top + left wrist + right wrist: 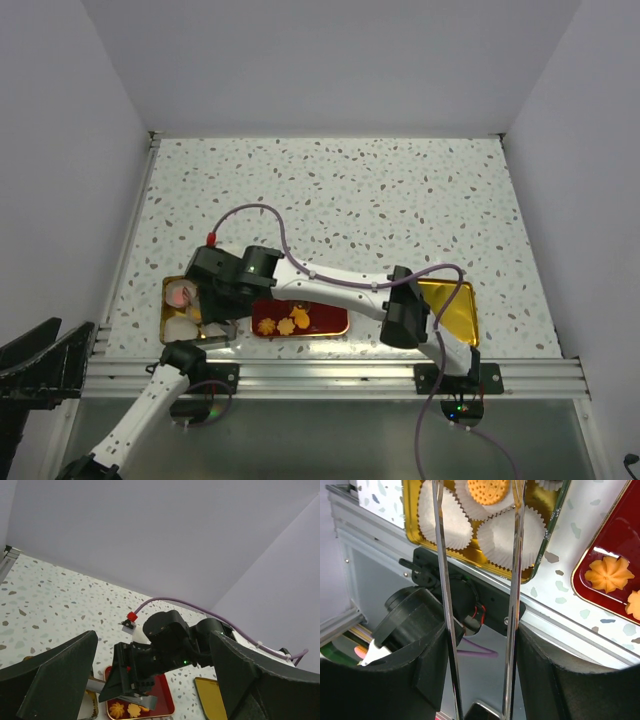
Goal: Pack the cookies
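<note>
My right gripper [480, 635] holds a pair of metal tongs [516, 555], whose blades stand apart. It hovers over a gold tin [415, 535] lined with white paper cups. One cup holds a round yellow-orange cookie [488, 491], which lies between the blades. In the top view the right gripper [218, 290] is over the tin [166, 318], where a pink cookie [181, 293] shows. Orange flower-shaped cookies [286, 325] lie in a red tray [330, 322]. My left gripper [152, 640] is open and empty, held high up, facing the right gripper.
A gold lid [455, 310] lies on the table at the right, beside the right arm's base. The metal rail [330, 375] runs along the near edge. White walls close in the table on three sides.
</note>
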{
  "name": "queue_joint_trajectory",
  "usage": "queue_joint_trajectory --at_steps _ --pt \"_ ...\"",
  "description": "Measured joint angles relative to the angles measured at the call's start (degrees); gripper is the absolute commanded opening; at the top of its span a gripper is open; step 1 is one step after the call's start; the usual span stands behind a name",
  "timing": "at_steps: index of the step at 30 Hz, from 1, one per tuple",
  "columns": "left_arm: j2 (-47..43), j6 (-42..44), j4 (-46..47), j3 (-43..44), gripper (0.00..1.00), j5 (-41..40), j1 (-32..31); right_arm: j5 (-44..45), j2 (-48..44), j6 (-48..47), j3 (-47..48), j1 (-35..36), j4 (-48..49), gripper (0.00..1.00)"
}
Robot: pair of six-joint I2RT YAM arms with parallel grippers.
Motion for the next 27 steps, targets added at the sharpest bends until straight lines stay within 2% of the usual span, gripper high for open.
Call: queue_joint_trajectory --at_steps 6,10,15,20,24,27 --pt "0.33 1.44 0.00 -0.02 1.00 -3.61 -0.33 1.25 -4.79 -1.20 -0.02 0.00 -1.40 0.55" --pt "1.29 2.67 0.02 -0.26 1.00 -6.78 -0.94 2.38 -13.16 -2.91 -4.11 -0.02 -1.62 0.55" --pt "2.86 3.48 0.04 -3.58 1.00 -10.19 -1.49 3.23 -27.28 -4.98 -16.90 -0.02 -1.86 0.55" --pt "5.79 5.73 0.92 -9.27 1.00 -12.57 -1.55 4.39 -39.23 -5.90 -34.58 -0.02 -3.10 0.55" --pt "6.91 7.06 0.87 -10.80 1.00 -16.02 -2.64 5.51 -44.81 -5.79 -45.86 -0.02 -6.34 0.55" --pt "6.93 7.85 0.90 -9.49 1.00 -19.10 -4.55 5.99 -47.06 -5.51 -50.38 -0.04 -8.41 0.55"
